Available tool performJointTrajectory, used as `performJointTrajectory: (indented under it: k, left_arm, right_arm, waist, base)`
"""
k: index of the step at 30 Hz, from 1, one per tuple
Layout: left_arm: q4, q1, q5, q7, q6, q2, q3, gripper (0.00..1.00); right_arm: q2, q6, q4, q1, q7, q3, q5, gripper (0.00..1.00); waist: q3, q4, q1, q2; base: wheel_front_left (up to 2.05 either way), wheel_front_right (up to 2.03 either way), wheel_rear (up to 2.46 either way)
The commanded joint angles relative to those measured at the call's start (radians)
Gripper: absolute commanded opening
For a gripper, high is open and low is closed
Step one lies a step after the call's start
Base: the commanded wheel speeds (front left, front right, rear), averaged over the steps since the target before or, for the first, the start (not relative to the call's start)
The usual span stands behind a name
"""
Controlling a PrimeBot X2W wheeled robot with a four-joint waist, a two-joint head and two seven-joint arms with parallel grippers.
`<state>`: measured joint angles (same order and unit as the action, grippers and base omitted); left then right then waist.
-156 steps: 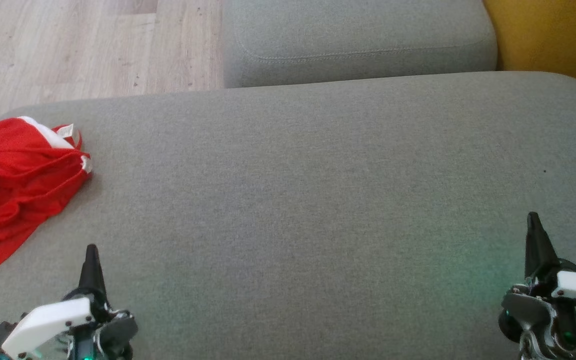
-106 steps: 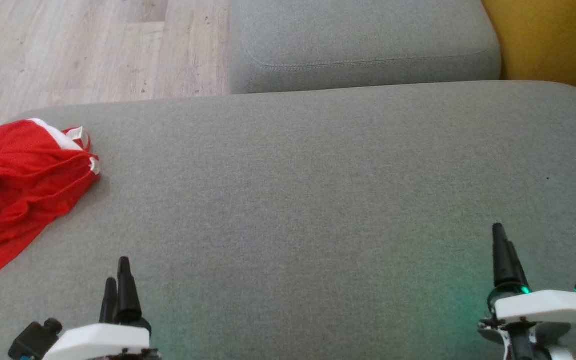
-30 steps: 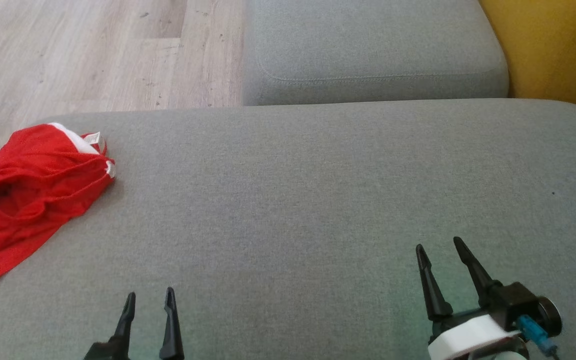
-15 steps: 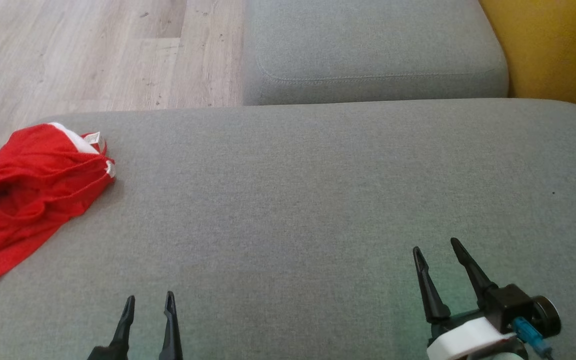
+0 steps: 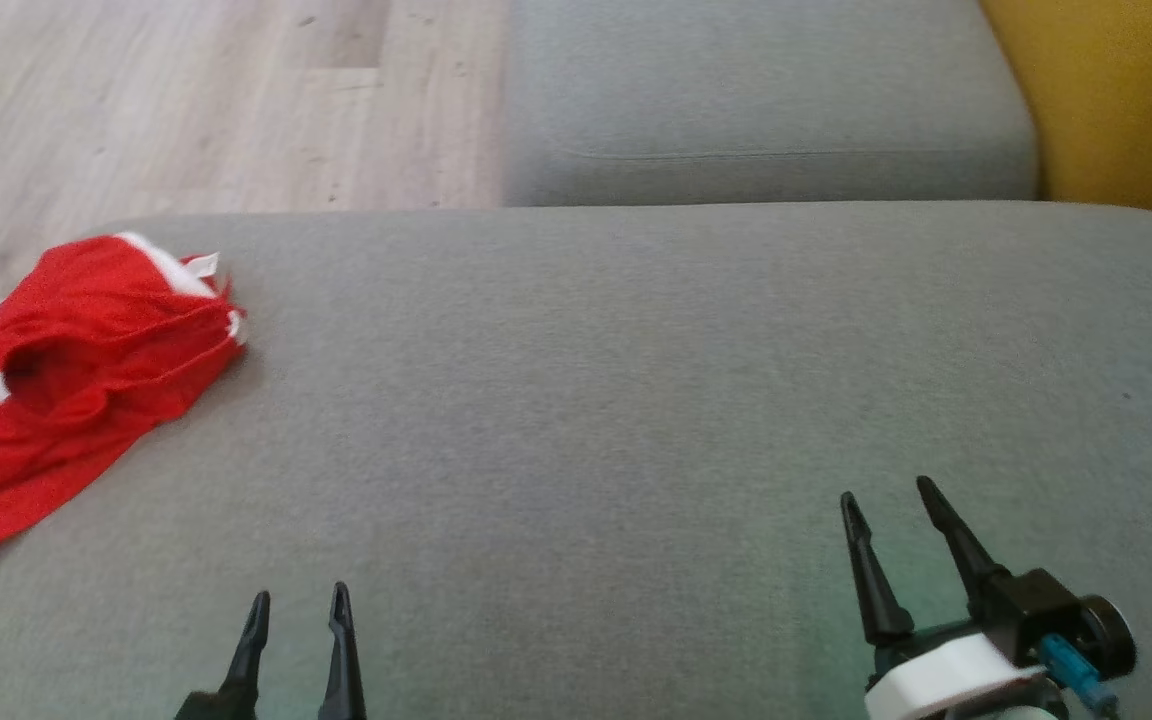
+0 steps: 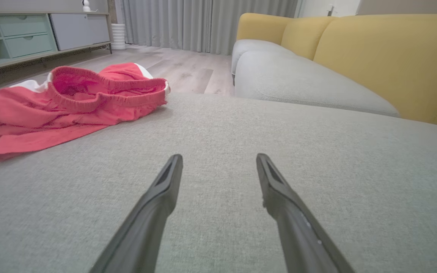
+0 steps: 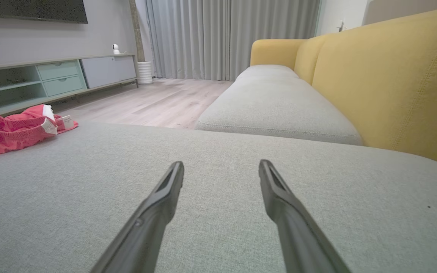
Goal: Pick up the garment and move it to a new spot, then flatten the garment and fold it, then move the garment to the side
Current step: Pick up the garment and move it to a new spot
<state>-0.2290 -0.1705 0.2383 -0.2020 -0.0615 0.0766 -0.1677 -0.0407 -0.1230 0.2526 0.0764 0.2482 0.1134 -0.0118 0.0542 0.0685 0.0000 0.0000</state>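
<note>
Red shorts [image 5: 86,370]: crumpled, cushion [image 5: 636,400] left edge | left gripper [image 5: 300,593], right gripper [image 5: 886,489]: spread, empty | risk: shallow pinch may drag shorts floorward

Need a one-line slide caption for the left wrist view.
Open left gripper poised over the grey cushion, with the crumpled red garment lying untouched ahead and to the left.

grey cushion [image 5: 636,400], yellow backrest [image 5: 1126,90], wood floor [image 5: 186,100]
</note>
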Motion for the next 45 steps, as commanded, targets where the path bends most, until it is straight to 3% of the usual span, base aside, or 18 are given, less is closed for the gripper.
performJointTrajectory:
  k: [1,15,18,26,34,41,42,45]
  left_arm:
    - [0.027,0.045,0.007,0.0,-0.004,0.009,0.022,1.0]
    - [0.068,0.063,0.003,0.018,-0.026,0.046,0.035,1.0]
    - [0.082,0.055,0.009,0.02,-0.033,0.052,0.044,1.0]
    - [0.117,0.022,0.028,0.004,-0.058,0.049,0.066,1.0]
    - [0.175,0.07,0.012,0.039,-0.067,0.127,0.106,1.0]
    - [0.352,0.281,-0.002,0.143,-0.07,0.291,0.214,1.0]
    - [0.371,0.37,-0.01,0.189,-0.057,0.343,0.227,1.0]
    - [0.352,0.516,-0.018,0.246,-0.018,0.415,0.221,1.0]
  right_arm:
    - [-0.009,-0.008,-0.037,-0.015,0.014,0.015,0.002,1.0]
    - [-0.009,-0.008,-0.059,-0.028,0.014,0.02,-0.021,1.0]
    - [-0.009,-0.008,-0.055,-0.04,0.014,0.035,-0.024,1.0]
    - [-0.009,-0.008,-0.032,-0.093,0.014,0.077,-0.013,1.0]
    - [-0.009,-0.008,-0.039,-0.094,0.014,0.049,-0.01,1.0]
    - [-0.009,-0.008,-0.069,-0.124,0.014,0.02,0.041,1.0]
    - [-0.009,-0.008,-0.074,-0.135,0.011,0.014,0.057,1.0]
    - [-0.009,-0.008,-0.09,-0.154,-0.006,0.014,0.091,1.0]
  waist:
    - [-0.004,0.024,0.0,0.0]
    - [-0.019,0.381,0.0,0.0]
    - [-0.025,0.432,0.0,0.0]
    - [-0.051,0.448,0.0,0.0]
    - [-0.051,0.451,0.0,0.0]
    - [-0.121,0.414,0.0,0.0]
    - [-0.141,0.403,0.0,0.0]
    - [-0.181,0.382,0.0,0.0]
  base:
    - [0.0,0.0,0.0]
    - [0.0,0.0,0.0]
    - [0.0,0.0,0.0]
    - [0.0,0.0,0.0]
    - [0.0,0.0,0.0]
    - [0.0,0.0,0.0]
    - [0.0,0.0,0.0]
    - [0.0,0.0,0.0]
